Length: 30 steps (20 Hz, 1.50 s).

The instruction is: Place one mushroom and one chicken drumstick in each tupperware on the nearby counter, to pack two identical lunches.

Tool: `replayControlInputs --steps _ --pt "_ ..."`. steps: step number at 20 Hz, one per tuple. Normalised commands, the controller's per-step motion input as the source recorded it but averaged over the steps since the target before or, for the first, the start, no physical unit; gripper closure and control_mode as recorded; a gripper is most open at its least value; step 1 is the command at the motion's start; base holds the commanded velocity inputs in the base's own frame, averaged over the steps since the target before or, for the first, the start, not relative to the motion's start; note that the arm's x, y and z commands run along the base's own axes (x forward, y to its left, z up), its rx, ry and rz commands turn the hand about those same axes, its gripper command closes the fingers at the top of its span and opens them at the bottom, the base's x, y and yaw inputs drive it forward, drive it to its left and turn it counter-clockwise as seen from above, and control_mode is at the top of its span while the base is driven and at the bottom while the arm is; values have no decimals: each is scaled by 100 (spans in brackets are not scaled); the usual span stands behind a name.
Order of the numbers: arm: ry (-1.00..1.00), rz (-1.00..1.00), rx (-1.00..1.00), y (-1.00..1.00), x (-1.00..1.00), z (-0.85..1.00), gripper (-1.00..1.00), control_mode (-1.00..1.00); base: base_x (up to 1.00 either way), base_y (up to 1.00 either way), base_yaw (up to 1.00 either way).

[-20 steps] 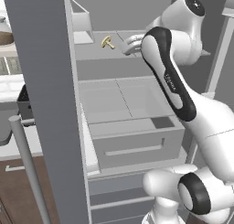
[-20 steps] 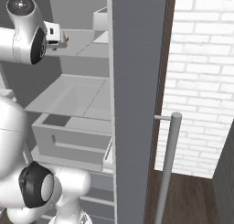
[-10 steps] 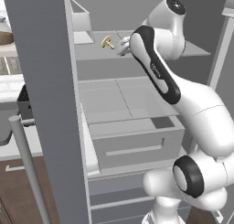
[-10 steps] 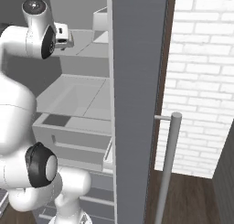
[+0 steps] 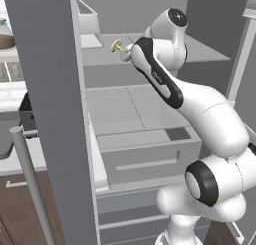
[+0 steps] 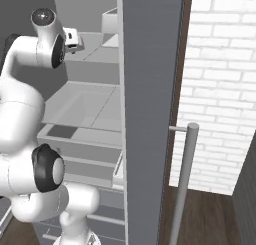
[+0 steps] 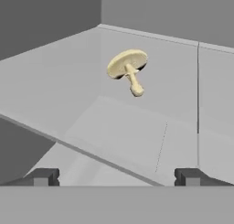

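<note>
A beige mushroom (image 7: 128,70) lies on its side on the grey upper shelf (image 7: 137,127) of an open fridge, cap up and stem toward me. My gripper (image 7: 118,177) is open and empty, a little short of the mushroom, fingertips (image 7: 45,176) wide apart. From the left base view the mushroom (image 5: 116,46) sits just left of my hand (image 5: 131,52), which reaches in over the shelf. My hand (image 6: 75,39) also shows at the shelf in the right base view. The drumstick and tupperware are out of view. A strip of pale counter (image 5: 44,156) shows left of the fridge door.
The open grey fridge door (image 5: 55,114) with its bar handle (image 5: 30,184) stands close on the left. A pulled-out drawer (image 5: 145,154) and a lower shelf (image 5: 125,106) lie under my arm. A pale bin (image 5: 89,24) stands at the shelf's back left. White brick wall (image 6: 220,89) on the right.
My arm has pushed forward into the fridge along the upper shelf, bringing the hand nearer the mushroom. The jaws stayed open. The mushroom has not moved.
</note>
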Motion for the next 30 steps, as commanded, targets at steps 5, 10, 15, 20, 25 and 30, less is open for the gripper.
replayControlInputs --steps 5,10,15,20,25,30 --pt "0 0 3 8 61 0 -100 -100 0 0 0" --pt "3 0 2 18 60 0 -100 -100 0 0 0" --pt "4 0 -1 22 51 -2 -100 -100 0 0 0" --pt "5 1 0 13 55 0 -100 -100 0 0 0" --pt "6 2 0 4 66 -5 -100 -100 0 0 0" --pt "7 2 -1 15 64 -11 -100 -100 0 0 0"
